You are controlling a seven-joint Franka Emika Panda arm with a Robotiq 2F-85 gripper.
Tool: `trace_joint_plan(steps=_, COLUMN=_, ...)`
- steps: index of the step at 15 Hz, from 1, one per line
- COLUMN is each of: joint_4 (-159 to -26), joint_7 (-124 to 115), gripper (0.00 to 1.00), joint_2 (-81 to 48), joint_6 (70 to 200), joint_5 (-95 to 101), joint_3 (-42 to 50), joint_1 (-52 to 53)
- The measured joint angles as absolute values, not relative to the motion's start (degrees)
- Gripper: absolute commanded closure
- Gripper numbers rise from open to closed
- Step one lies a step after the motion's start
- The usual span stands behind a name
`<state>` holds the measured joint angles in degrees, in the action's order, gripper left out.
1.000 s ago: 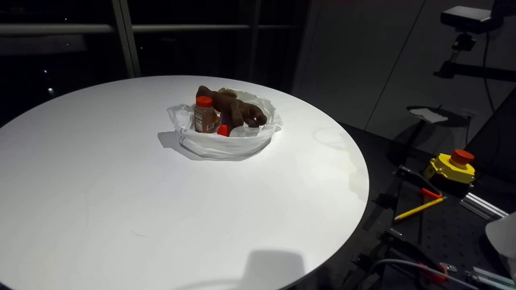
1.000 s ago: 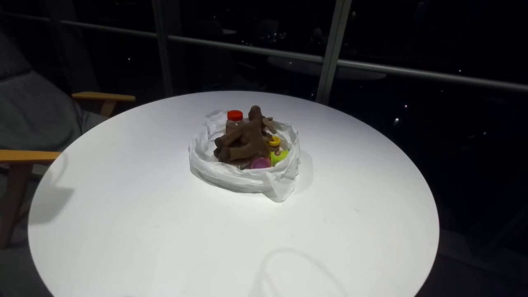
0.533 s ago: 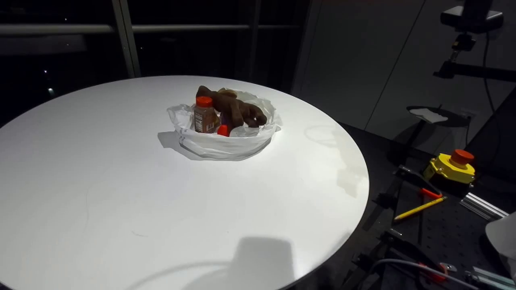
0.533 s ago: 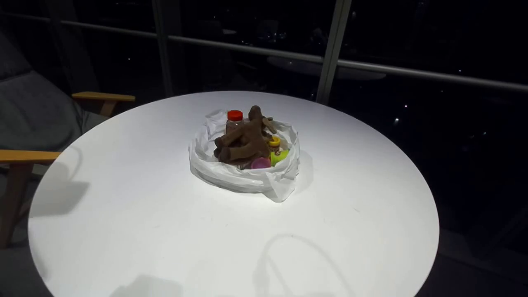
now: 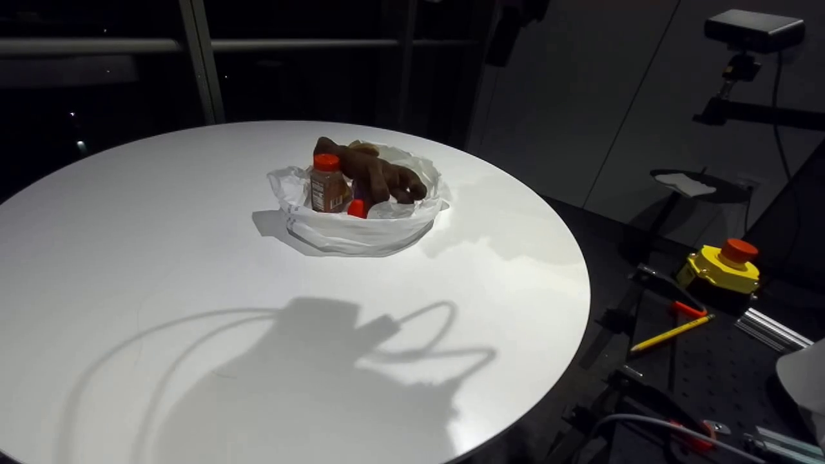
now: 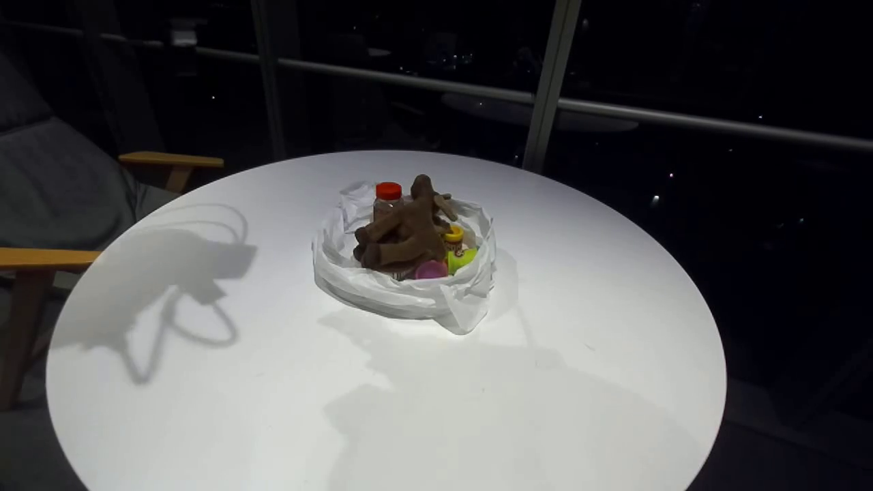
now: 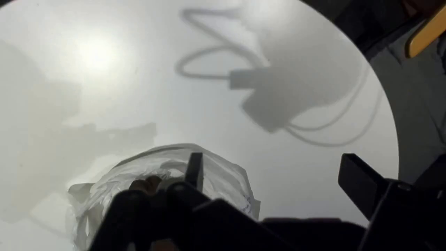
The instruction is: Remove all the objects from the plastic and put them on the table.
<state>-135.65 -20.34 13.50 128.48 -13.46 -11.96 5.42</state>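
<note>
A crumpled white plastic bag [image 5: 361, 237] [image 6: 392, 300] lies open on the round white table [image 5: 213, 277] in both exterior views. In it are a brown plush toy [image 5: 374, 171] [image 6: 412, 235], lying on top, and a jar with a red lid [image 5: 329, 190] [image 6: 389, 194]. A small red cap [image 5: 357, 208] shows beside the jar. A yellow-lidded tub [image 6: 453, 236], a green tub [image 6: 462, 261] and a purple lid [image 6: 431, 270] show in an exterior view. My gripper [image 7: 271, 165] is open and empty, above the table; its left finger overlaps the bag [image 7: 226, 174] in the wrist view.
A chair with wooden arms [image 6: 170, 161] stands beside the table. A yellow box with a red button [image 5: 722, 267] and a pencil [image 5: 672, 334] are on a dark stand past the table edge. A camera [image 5: 754, 31] is mounted at the upper right.
The arm's shadows have moved and grown across the table in both exterior views. A dark part of the arm now shows at the top of an exterior view. The bag and its contents have not moved.
</note>
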Motion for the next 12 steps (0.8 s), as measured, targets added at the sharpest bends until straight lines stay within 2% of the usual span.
trace_joint_plan(steps=4, joint_4=-129.1, joint_7=-24.9, gripper=0.00, joint_2=1.6, joint_6=137.5, joint_5=-5.1, joint_3=-11.0, joint_1=4.1)
trace_joint_plan(steps=12, joint_4=-114.2, joint_7=-30.8, gripper=0.00, joint_2=-18.3, joint_6=138.3, joint_5=5.3, joint_3=-3.5, joint_1=5.3)
